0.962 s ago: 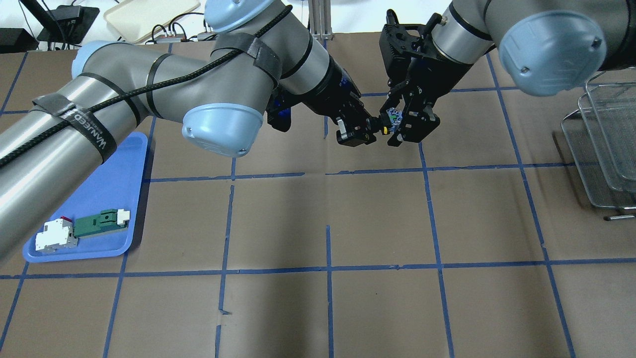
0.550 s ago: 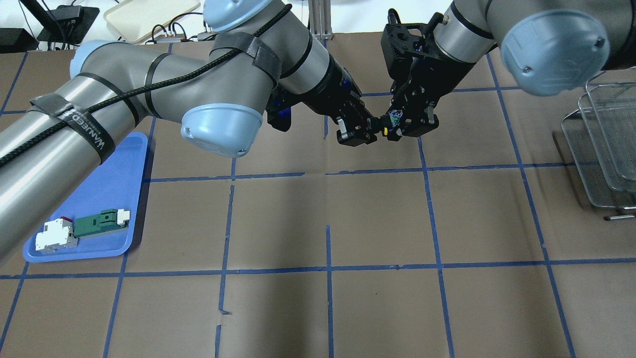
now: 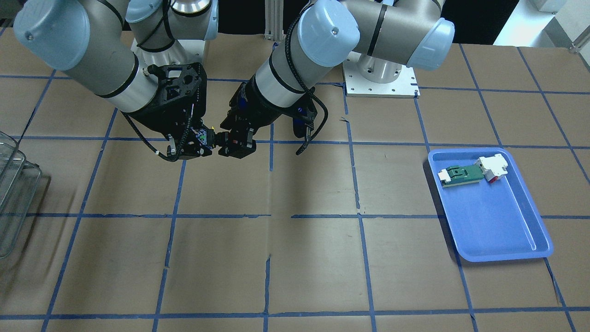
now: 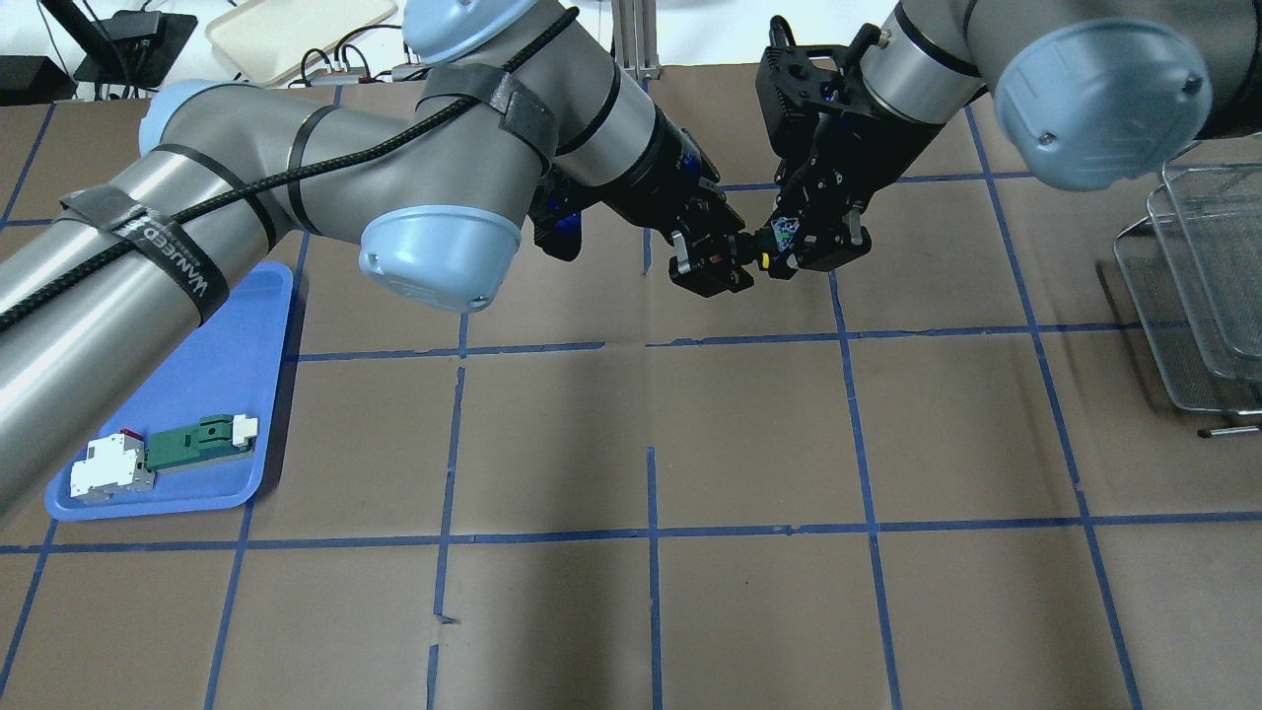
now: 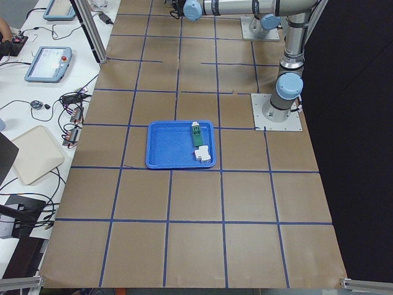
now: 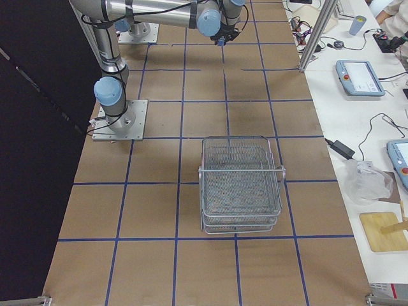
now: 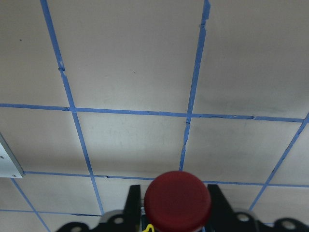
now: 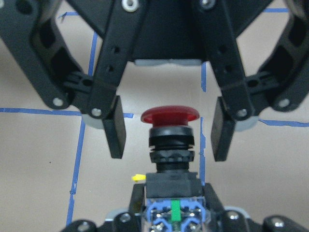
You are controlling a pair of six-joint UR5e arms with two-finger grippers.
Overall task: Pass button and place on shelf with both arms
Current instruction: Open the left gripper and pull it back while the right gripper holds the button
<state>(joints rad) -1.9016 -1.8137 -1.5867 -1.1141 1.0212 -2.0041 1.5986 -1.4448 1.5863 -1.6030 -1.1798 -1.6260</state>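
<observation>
The hand-over is judged nearly done. The left pincer [image 8: 166,137] is seen spread, its pads clear of the red cap on both sides. The button [image 8: 170,116], between those pads, is clamped by its rear block in the right pincer [image 8: 174,208]. Withdrawal and placing remain, and the shelf [image 4: 1198,296] stands well off to that pincer's right. The table [image 4: 749,434] is covered with brown paper and lined with blue tape. A white bench [image 6: 338,115] is seen alongside.

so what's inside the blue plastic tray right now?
The blue plastic tray holds two parts at one end: a flat green-and-white part and a white block with a red bit, apparently touching. Anything beneath them is covered.
</observation>
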